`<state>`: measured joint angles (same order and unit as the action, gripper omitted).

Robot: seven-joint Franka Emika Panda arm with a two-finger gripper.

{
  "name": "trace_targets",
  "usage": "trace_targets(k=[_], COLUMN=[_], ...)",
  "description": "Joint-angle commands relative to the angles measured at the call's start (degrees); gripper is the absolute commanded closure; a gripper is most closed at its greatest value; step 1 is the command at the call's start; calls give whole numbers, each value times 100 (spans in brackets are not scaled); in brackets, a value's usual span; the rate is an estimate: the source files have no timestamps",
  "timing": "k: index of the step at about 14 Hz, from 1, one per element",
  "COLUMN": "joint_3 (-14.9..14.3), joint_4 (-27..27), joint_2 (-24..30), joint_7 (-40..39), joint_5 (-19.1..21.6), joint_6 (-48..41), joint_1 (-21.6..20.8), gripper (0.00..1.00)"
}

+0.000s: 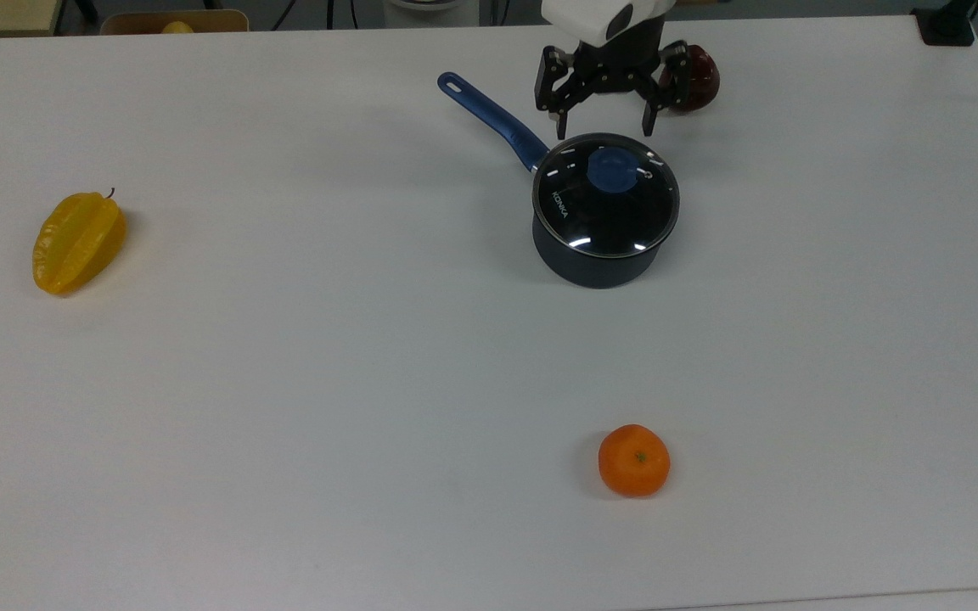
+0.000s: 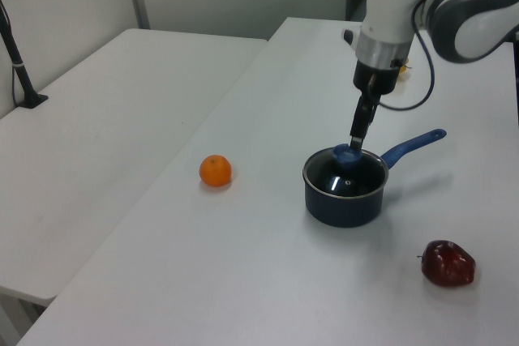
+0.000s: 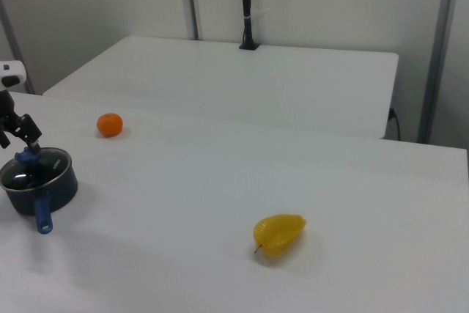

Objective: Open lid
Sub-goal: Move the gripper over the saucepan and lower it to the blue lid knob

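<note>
The broad white tabletop point(image 1: 285, 382) carries everything. The white robot arm point(image 2: 397, 6) reaches down over it, and its black two-finger end effector point(image 1: 601, 127) hangs with its fingers spread wide apart and nothing between them. In the top view the fingertips sit just past the far rim of the dark saucepan with a long blue handle point(image 1: 595, 255); in the left view they hang right above the knob, and whether they touch it cannot be told. The round clear glass lid with a thin metal rim and a blue centre knob point(image 1: 606, 197) lies flat on the saucepan, closing it. A yellow ridged star fruit point(image 1: 77, 242) rests well apart at the top view's left. A dark red apple-like fruit point(image 1: 697, 78) sits near the saucepan, partly behind the end effector. A small orange tangerine point(image 1: 634, 460) lies toward the top view's lower edge.
</note>
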<state>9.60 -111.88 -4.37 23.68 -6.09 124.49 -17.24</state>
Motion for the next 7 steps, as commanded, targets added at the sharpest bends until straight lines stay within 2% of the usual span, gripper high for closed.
trace_targets(k=[1,7], joint_3=[-11,-2], joint_4=[-27,8], joint_2=[-292,-345], joint_7=[742,778], joint_5=[-551,-543], joint_6=[339,383], joint_1=[-131,-148], gripper=[0,0])
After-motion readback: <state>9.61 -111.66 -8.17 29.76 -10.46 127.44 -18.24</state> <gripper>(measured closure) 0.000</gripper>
